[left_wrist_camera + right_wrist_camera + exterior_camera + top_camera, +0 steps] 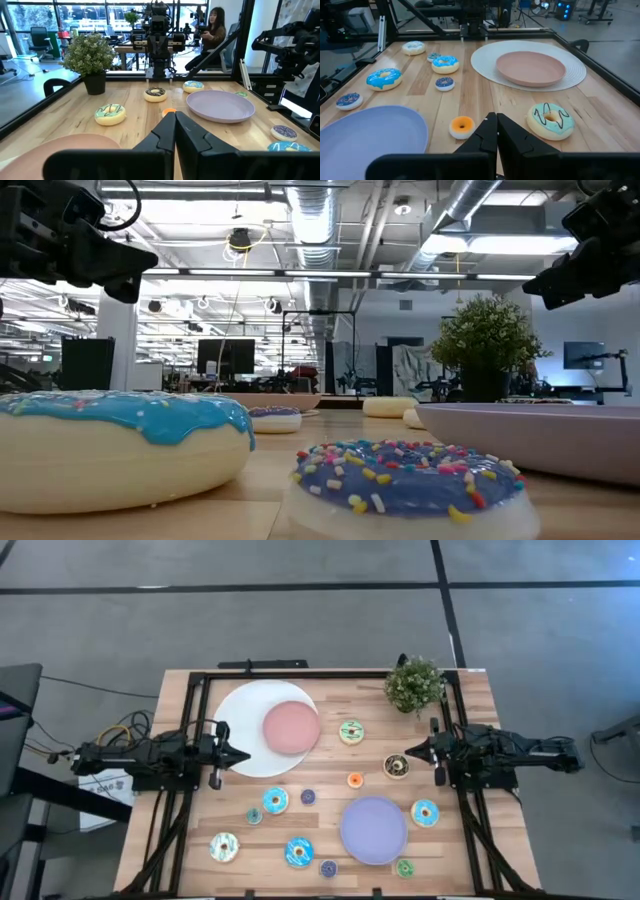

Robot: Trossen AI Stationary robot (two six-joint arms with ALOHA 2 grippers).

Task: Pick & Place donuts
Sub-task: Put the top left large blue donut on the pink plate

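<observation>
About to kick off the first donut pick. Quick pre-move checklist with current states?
1. Left gripper shut and empty, at the white plate's edge: ok.
2. Right gripper shut and empty, beside the brown donut: ok.
3. Jaws open for a grasp: not ok, both shut.
4. Pink plate free of donuts: ok.
5. Lavender plate free of donuts: ok.
6. Orange donut apart from its neighbours: ok.
</observation>
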